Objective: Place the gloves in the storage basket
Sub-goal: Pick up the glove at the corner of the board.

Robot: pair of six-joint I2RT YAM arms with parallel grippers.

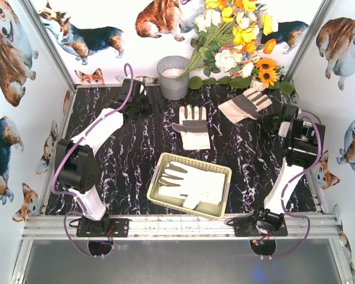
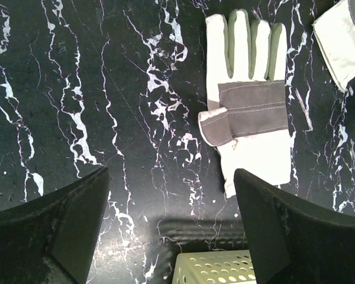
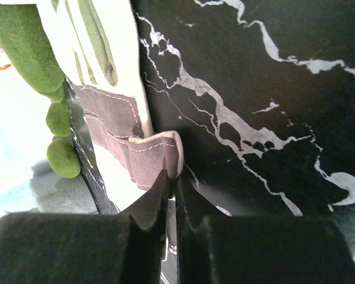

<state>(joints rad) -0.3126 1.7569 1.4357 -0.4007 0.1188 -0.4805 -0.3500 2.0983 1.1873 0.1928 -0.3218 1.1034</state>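
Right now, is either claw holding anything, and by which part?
Left claw is open and holds nothing. Right claw looks pinched shut on the thumb tip of the right-hand glove, catching only its very edge.

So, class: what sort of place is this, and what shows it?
Probably a staged robot test booth: left arm and right arm bolted to a metal rail, corgi-print walls around a marble-patterned table, flowers as props.

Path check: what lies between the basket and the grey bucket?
One glove, lying flat on the table. The top view shows it.
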